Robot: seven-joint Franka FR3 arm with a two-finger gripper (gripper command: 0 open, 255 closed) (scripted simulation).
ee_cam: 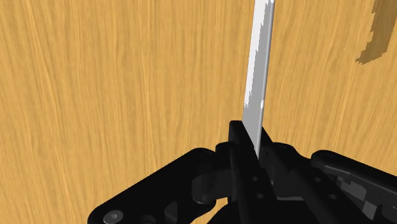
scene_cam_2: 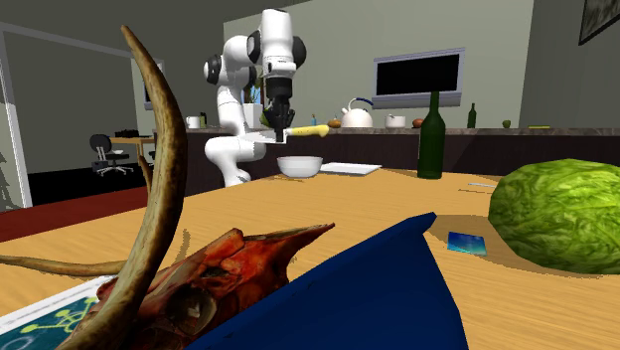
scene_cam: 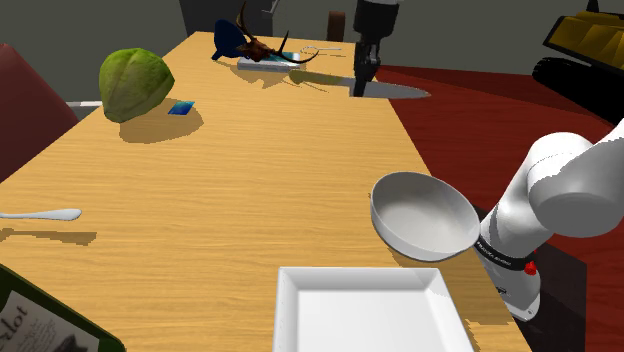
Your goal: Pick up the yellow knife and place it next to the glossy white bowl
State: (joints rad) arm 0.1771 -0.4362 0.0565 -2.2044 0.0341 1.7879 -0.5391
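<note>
Wooden table (scene_cam: 250,180) below, and the knife (ee_cam: 259,76) is clamped by its blade between the fingers (ee_cam: 236,139), steel jutting beyond them. It is held clear of the wood, likely for travel; the bowl (scene_cam: 425,215) is seen well apart from them.

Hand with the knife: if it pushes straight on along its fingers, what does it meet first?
The bare wooden table top lies straight ahead of the hand and its clasped knife; nothing else intervenes. Gap unclear.
</note>
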